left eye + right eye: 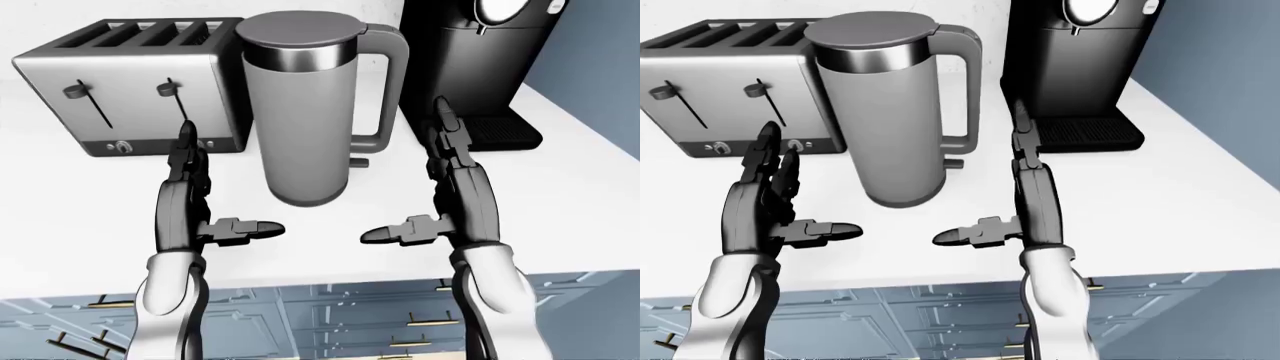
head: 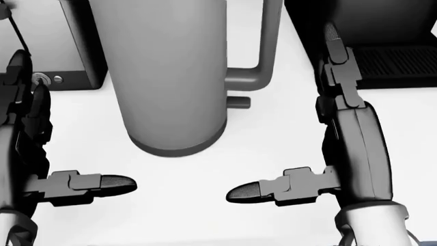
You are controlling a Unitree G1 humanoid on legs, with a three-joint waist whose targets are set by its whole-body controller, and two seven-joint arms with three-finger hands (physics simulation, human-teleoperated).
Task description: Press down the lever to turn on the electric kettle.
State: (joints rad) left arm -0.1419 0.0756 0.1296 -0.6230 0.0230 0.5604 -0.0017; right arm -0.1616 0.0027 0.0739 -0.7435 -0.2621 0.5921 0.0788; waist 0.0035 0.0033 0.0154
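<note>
- The kettle [image 1: 300, 112] is a tall grey cylinder with a flat darker lid, a shiny band under the lid and a slightly darker ring at its foot.
- It stands upright on the white desk [image 1: 560, 195], in the middle of the left-eye view, between the toaster [image 1: 130, 90] on the left and the black coffee machine [image 1: 480, 67] on the right.
- Its handle [image 1: 385, 82] is a grey loop on the right side, running from the lid down to low on the body.
- The lever [image 2: 239, 102] is a short grey stub sticking out just under the handle's lower end, near the kettle's foot.
- The left hand [image 1: 190, 187] is open, its fingers pointing up the view and the thumb [image 1: 245, 229] stretched toward the middle; it hovers left of the kettle and touches nothing.
- The right hand [image 1: 450, 180] is also open, fingers pointing toward the coffee machine, thumb [image 1: 400, 232] stretched inward; it is right of the handle and apart from the lever.
- The toaster is silver with four slots and two slide levers on its face.
- Blue cupboard fronts [image 1: 330, 315] show under the desk edge.
</note>
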